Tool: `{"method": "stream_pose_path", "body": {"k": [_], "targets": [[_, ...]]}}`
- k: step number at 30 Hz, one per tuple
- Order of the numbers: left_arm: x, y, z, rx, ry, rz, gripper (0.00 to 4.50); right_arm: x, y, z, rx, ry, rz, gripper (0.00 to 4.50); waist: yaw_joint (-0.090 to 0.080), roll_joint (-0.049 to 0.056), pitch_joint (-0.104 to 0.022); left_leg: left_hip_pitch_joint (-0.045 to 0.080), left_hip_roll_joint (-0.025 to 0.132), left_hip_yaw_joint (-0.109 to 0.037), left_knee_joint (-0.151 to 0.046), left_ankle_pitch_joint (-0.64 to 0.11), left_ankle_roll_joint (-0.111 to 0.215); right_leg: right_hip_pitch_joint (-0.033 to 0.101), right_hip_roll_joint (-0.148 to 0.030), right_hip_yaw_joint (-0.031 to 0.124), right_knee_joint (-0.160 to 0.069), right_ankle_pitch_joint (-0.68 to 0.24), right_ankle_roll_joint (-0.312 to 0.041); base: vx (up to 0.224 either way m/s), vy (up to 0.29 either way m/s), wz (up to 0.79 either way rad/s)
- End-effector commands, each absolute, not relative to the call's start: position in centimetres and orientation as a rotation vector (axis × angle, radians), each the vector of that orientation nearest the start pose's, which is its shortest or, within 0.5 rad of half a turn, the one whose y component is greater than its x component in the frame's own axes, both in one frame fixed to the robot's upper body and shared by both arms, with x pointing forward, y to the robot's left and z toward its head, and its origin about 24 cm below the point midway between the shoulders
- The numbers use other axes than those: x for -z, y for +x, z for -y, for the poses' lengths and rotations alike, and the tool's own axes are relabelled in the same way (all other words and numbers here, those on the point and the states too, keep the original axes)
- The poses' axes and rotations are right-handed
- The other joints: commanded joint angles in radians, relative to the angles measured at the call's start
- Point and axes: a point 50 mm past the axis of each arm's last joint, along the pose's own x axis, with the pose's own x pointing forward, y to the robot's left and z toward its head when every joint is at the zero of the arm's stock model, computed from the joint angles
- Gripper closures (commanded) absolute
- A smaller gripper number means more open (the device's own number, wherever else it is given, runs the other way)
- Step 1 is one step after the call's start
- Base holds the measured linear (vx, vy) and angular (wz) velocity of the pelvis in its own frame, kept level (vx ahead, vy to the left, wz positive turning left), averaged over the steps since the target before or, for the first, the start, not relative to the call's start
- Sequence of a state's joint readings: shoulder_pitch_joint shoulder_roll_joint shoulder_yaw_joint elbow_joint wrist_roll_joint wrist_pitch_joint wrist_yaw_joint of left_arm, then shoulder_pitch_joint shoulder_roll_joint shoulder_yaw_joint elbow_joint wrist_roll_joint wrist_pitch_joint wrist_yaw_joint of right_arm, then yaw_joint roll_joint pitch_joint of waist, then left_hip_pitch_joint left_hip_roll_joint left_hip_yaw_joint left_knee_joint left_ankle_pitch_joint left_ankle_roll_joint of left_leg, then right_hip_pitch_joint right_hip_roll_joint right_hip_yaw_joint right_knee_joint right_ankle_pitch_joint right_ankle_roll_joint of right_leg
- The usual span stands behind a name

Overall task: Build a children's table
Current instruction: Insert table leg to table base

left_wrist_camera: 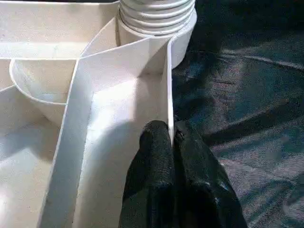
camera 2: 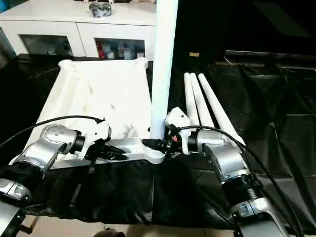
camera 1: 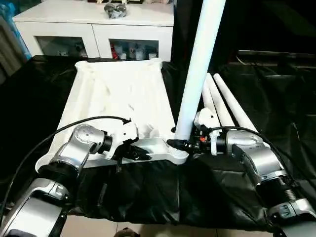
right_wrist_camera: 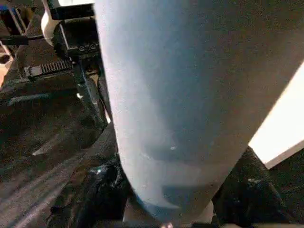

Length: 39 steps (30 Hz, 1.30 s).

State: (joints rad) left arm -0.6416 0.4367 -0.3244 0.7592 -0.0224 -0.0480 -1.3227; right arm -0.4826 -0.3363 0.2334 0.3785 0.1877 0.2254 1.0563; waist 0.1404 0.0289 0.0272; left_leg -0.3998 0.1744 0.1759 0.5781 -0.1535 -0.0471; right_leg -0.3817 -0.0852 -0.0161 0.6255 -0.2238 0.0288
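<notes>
The children's table top [camera 1: 118, 94] lies upside down on black cloth, ribbed side up. One white tube leg [camera 1: 200, 69] stands upright in its near right corner socket [left_wrist_camera: 156, 19]. My right gripper [camera 1: 180, 144] is shut around the base of this leg [right_wrist_camera: 190, 95], just above the socket. My left gripper [camera 1: 140, 154] is at the top's near edge, left of that corner. Its black fingers [left_wrist_camera: 156, 166] are shut on the thin rim wall [left_wrist_camera: 168, 109]. Three more legs [camera 1: 224, 106] lie side by side on the cloth to the right of the top.
A white glass-doored cabinet [camera 1: 94, 29] stands behind the work area, with a dark object [camera 1: 116, 10] on top. Black sheeting [camera 1: 148, 192] covers the surface, and its front edge drops off near me. Cables [camera 1: 74, 123] run along both forearms.
</notes>
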Motion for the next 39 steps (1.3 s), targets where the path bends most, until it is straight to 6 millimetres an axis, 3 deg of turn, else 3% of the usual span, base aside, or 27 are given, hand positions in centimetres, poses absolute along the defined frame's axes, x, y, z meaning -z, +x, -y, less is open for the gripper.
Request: {"method": "stream_pose_path", "body": {"k": [1, 5, 6, 8, 9, 11, 15, 17, 18, 20, 21, 24, 30, 31, 33, 34, 35, 39], "targets": [[-6.1, 32.5, -15.0, 1.425, 0.473, -0.433, 4.5, -1.5, 27.9, 10.8, -1.341, -0.113, -0.54, 2.61, -0.003, -0.001, -0.047, 0.036, 0.054, -0.015, -0.081, -0.351, -0.026, 0.015, -0.059, 0.024, -0.079, -0.143, -0.23, 0.0, 0.0, 0.0], [-6.1, 33.0, -15.0, 1.335, 0.438, -0.413, 4.5, -1.3, 29.2, 10.8, -1.211, -0.133, -0.515, 2.61, -0.006, -0.001, -0.04, 0.039, 0.053, -0.018, -0.087, -0.412, -0.044, 0.009, -0.063, 0.026, -0.088, -0.246, -0.219, 0.0, 0.0, 0.0], [-6.1, 33.1, -15.0, 1.332, 0.436, -0.413, 4.5, -1.3, 29.3, 10.8, -1.206, -0.135, -0.514, 2.61, -0.007, -0.006, -0.036, 0.041, 0.053, -0.02, -0.089, -0.439, -0.054, 0.006, -0.068, 0.028, -0.093, -0.318, -0.209, 0.0, 0.0, 0.0], [-6.1, 33.5, -14.9, 1.244, 0.429, -0.399, 4.5, -1.1, 30.6, 10.9, -1.053, -0.156, -0.494, 2.61, -0.016, -0.008, -0.025, 0.053, 0.051, -0.031, -0.094, -0.536, -0.087, -0.005, -0.076, 0.029, -0.113, -0.53, -0.159, -0.029, -0.007, -0.04], [-6.0, 33.6, -14.9, 1.202, 0.432, -0.41, 4.5, -1.0, 31.3, 11.0, -0.966, -0.149, -0.501, 2.61, -0.019, -0.012, -0.026, 0.053, 0.051, -0.035, -0.096, -0.549, -0.09, -0.003, -0.077, 0.028, -0.116, -0.565, -0.144, -0.056, -0.003, -0.11], [-6.0, 33.9, -14.6, 1.115, 0.421, -0.41, 4.5, -0.6, 32.0, 11.0, -0.842, -0.151, -0.528, 2.61, -0.033, -0.011, -0.024, 0.053, 0.05, -0.043, -0.101, -0.577, -0.105, -0.005, -0.074, 0.022, -0.119, -0.602, -0.123, -0.054, 0.005, -0.12], [-6.5, 34.0, -13.6, 0.997, 0.396, -0.406, 4.5, -0.3, 32.8, 10.5, -0.703, -0.09, -0.563, 2.61, -0.055, -0.005, -0.027, 0.055, 0.049, -0.045, -0.109, -0.623, -0.105, -0.004, -0.066, 0.011, -0.122, -0.516, -0.138, 0.0, 0.0, 0.0], [-6.6, 33.9, -12.5, 0.919, 0.364, -0.401, 4.5, 0.0, 32.9, 9.7, -0.659, -0.059, -0.582, 2.61, -0.057, -0.009, -0.027, 0.054, 0.052, -0.043, -0.111, -0.62, -0.101, -0.003, -0.067, 0.009, -0.121, -0.472, -0.148, 0.0, 0.0, 0.0], [-6.6, 33.9, -12.1, 0.896, 0.356, -0.4, 4.5, 0.1, 32.9, 9.4, -0.655, -0.066, -0.586, 2.61, -0.059, -0.007, -0.025, 0.051, 0.05, -0.042, -0.112, -0.612, -0.097, -0.001, -0.065, 0.006, -0.122, -0.456, -0.15, 0.0, 0.0, 0.0], [-6.3, 33.6, -11.4, 0.89, 0.371, -0.402, 4.5, 0.3, 32.8, 8.7, -0.662, -0.053, -0.596, 2.61, -0.059, -0.006, -0.028, 0.055, 0.05, -0.039, -0.11, -0.605, -0.094, -0.003, -0.065, 0.007, -0.126, -0.436, -0.149, 0.0, 0.0, 0.0], [-6.1, 33.5, -11.2, 0.896, 0.379, -0.405, 4.5, 0.4, 32.7, 8.3, -0.666, -0.046, -0.598, 2.61, -0.058, -0.012, -0.027, 0.05, 0.049, -0.038, -0.111, -0.593, -0.09, -0.001, -0.064, 0.007, -0.126, -0.424, -0.146, 0.0, 0.0, 0.0], [-6.0, 33.3, -10.9, 0.902, 0.393, -0.411, 4.5, 0.5, 32.7, 7.7, -0.666, -0.047, -0.601, 2.61, -0.057, -0.01, -0.026, 0.056, 0.046, -0.035, -0.108, -0.598, -0.087, -0.009, -0.064, 0.01, -0.13, -0.431, -0.142, 0.0, 0.0, 0.0], [-6.4, 33.1, -11.1, 0.895, 0.405, -0.419, 4.5, 0.3, 33.1, 7.3, -0.641, -0.055, -0.592, 2.61, -0.062, -0.005, -0.022, 0.058, 0.044, -0.043, -0.113, -0.65, -0.096, -0.008, -0.065, 0.005, -0.136, -0.505, -0.115, 0.0, 0.0, 0.0], [-6.5, 33.1, -11.1, 0.908, 0.399, -0.417, 4.5, 0.1, 33.3, 7.1, -0.649, -0.045, -0.578, 2.26, -0.064, -0.002, -0.022, 0.061, 0.044, -0.044, -0.114, -0.661, -0.096, -0.009, -0.064, 0.004, -0.138, -0.512, -0.112, 0.0, 0.0, 0.0], [-6.5, 33.1, -11.2, 0.912, 0.397, -0.416, 4.5, -0.1, 33.4, 7.1, -0.646, -0.042, -0.568, 2.26, -0.064, -0.002, -0.021, 0.064, 0.044, -0.044, -0.114, -0.67, -0.096, -0.011, -0.063, 0.004, -0.141, -0.507, -0.112, 0.0, 0.0, 0.0], [-6.6, 33.1, -11.3, 0.923, 0.399, -0.405, 4.5, -0.4, 33.7, 7.1, -0.644, -0.032, -0.544, 1.88, -0.064, -0.002, -0.023, 0.065, 0.044, -0.043, -0.114, -0.668, -0.094, -0.01, -0.063, 0.004, -0.14, -0.491, -0.116, 0.0, 0.0, 0.0], [-6.6, 33.1, -11.3, 0.924, 0.399, -0.404, 4.5, -0.4, 33.7, 7.1, -0.644, -0.031, -0.541, 1.86, -0.063, -0.001, -0.024, 0.065, 0.045, -0.043, -0.115, -0.662, -0.094, -0.01, -0.063, 0.004, -0.139, -0.475, -0.119, 0.0, 0.0, 0.0], [-6.7, 33.0, -11.5, 0.941, 0.402, -0.4, 4.5, -1.0, 33.9, 7.0, -0.673, -0.016, -0.497, 1.45, -0.06, 0.002, -0.028, 0.061, 0.047, -0.036, -0.117, -0.614, -0.091, -0.004, -0.058, 0.007, -0.129, -0.357, -0.153, 0.0, 0.0, 0.0]]}}
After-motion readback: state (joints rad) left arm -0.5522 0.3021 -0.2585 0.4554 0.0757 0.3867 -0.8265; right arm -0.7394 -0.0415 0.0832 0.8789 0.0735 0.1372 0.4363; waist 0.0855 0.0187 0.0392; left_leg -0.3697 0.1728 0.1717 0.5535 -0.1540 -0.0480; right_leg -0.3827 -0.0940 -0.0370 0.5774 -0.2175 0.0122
